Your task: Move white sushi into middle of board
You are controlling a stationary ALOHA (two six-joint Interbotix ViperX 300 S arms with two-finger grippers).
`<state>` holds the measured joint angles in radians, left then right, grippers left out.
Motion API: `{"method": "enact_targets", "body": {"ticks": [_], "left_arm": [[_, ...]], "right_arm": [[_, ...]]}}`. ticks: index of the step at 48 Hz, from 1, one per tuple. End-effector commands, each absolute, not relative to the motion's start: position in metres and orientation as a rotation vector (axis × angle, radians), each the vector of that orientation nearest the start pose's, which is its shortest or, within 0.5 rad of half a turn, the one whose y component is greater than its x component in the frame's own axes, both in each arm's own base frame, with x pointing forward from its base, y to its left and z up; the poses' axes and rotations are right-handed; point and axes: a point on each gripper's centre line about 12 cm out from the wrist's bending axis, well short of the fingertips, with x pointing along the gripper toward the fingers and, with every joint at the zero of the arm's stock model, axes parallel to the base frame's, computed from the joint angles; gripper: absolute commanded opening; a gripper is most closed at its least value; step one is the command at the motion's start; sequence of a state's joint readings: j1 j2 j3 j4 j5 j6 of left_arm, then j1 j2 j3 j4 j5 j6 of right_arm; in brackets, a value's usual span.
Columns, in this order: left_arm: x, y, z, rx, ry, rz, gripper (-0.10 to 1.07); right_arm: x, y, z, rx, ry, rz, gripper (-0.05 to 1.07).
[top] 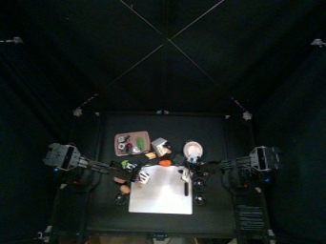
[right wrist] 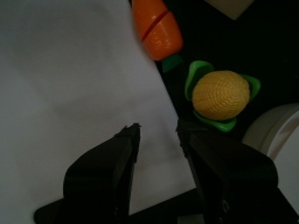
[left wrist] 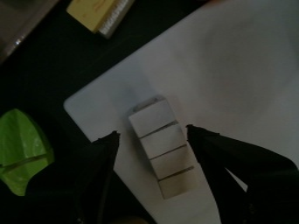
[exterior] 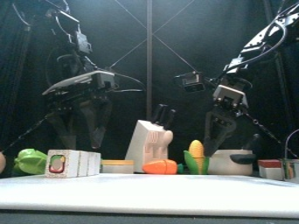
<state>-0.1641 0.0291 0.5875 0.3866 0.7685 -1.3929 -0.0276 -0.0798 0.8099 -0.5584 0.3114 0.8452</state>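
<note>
The white sushi (left wrist: 162, 150) is a small oblong block of several white segments. It lies near a corner of the large white board (left wrist: 233, 79). My left gripper (left wrist: 152, 136) is open, one jaw on each side of the sushi, touching nothing that I can see. From the front the sushi (exterior: 73, 163) sits at the left, below that gripper (exterior: 79, 131). My right gripper (right wrist: 158, 131) hangs over the board's (right wrist: 70, 96) other side, jaws a little apart and empty.
An orange piece (right wrist: 158, 26), a yellow corn in green husk (right wrist: 222, 94) and a white pot (right wrist: 274, 131) lie beyond the board's back edge. A green piece (left wrist: 24, 156) lies off its left corner. A brown tray (top: 132, 143) sits behind.
</note>
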Motion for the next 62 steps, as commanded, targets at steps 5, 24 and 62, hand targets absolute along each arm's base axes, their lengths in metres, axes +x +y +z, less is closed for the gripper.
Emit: {"method": "enact_targets", "body": {"ticks": [5,24,62], "left_arm": [[0.355,-0.028,0.139,-0.684,1.092,0.784,0.96],[0.362,-0.030,0.122,-0.674,1.139,0.803,0.88],[0.414,-0.036,0.150,-0.884,1.038,0.767,0.63]], "right_arm": [[0.326,-0.028,0.142,0.220,0.928,-0.321,0.78],[0.321,-0.029,0.139,0.219,0.956,-0.341,0.78],[0.282,-0.019,0.142,0.260,0.979,-0.351,0.78]]}}
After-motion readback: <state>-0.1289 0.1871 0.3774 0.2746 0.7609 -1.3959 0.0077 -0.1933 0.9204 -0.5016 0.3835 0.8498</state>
